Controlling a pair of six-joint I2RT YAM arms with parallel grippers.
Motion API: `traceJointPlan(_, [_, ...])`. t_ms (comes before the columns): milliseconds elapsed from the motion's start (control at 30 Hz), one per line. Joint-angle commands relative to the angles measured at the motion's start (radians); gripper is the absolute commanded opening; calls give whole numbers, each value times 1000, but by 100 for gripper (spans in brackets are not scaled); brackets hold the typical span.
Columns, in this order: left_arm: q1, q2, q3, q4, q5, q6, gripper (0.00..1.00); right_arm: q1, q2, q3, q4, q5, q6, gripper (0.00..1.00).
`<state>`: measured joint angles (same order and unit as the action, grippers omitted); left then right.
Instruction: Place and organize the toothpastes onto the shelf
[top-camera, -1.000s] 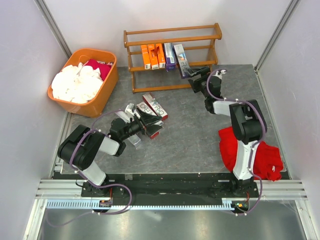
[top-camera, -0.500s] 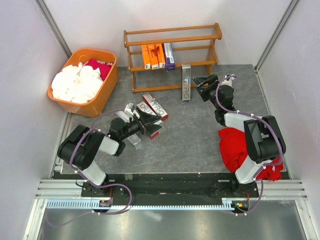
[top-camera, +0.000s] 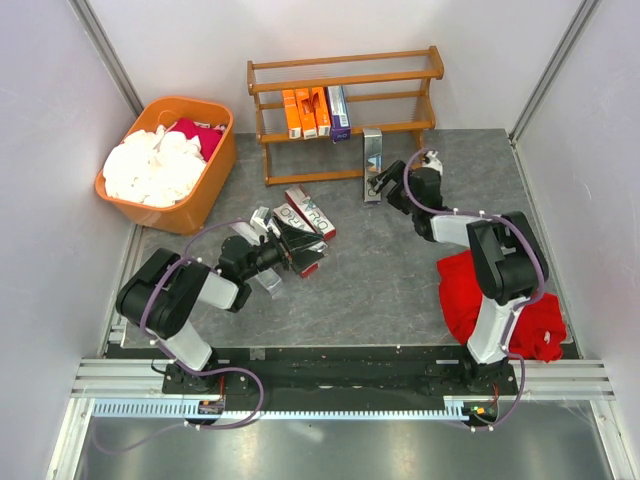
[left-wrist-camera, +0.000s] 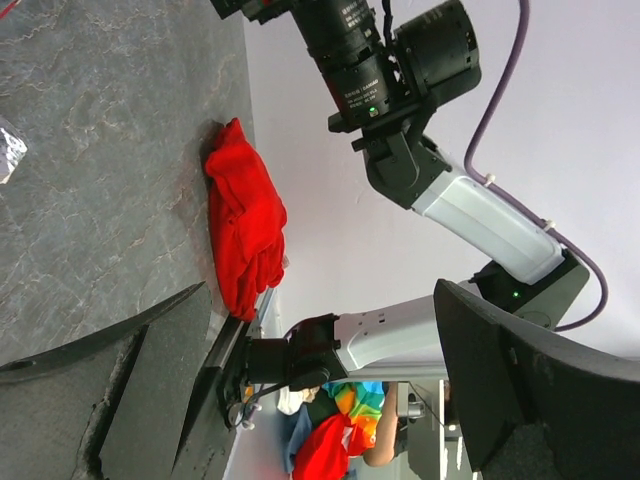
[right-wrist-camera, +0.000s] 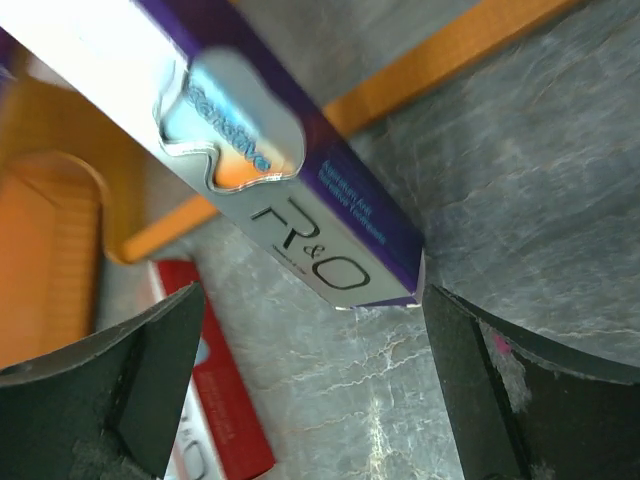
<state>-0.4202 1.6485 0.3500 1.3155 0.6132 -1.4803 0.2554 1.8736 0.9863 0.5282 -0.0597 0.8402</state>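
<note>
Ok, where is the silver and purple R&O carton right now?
Top view, right of centre: the silver and purple carton is propped against the front of the shelf, its lower end on the table, with the open right gripper at its near end.

The left gripper (top-camera: 298, 248) hides part of the carton pile (top-camera: 308, 212), and the silver carton (right-wrist-camera: 300, 245) is cut off by the right wrist view's top-left edge.

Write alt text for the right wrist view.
A silver-and-purple toothpaste carton marked R&O runs from the top left to the centre of the frame, its end on the grey table between the fingers of the open right gripper. An orange shelf rail runs behind it; a red carton lies lower left.
</note>
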Motion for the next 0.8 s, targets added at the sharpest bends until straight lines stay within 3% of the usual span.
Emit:
traceJointPlan(0, [5, 31, 33, 333, 20, 23, 100, 88, 42, 109, -131, 177, -168, 98])
traceJointPlan(367, [6, 68, 47, 347, 25, 12, 100, 159, 159, 256, -276, 478, -242, 98])
traceJointPlan(533, [6, 76, 52, 347, 26, 12, 100, 168, 137, 212, -243, 511, -280, 98])
traceJointPlan(767, [6, 93, 52, 347, 28, 12, 100, 171, 225, 272, -254, 497, -345, 98])
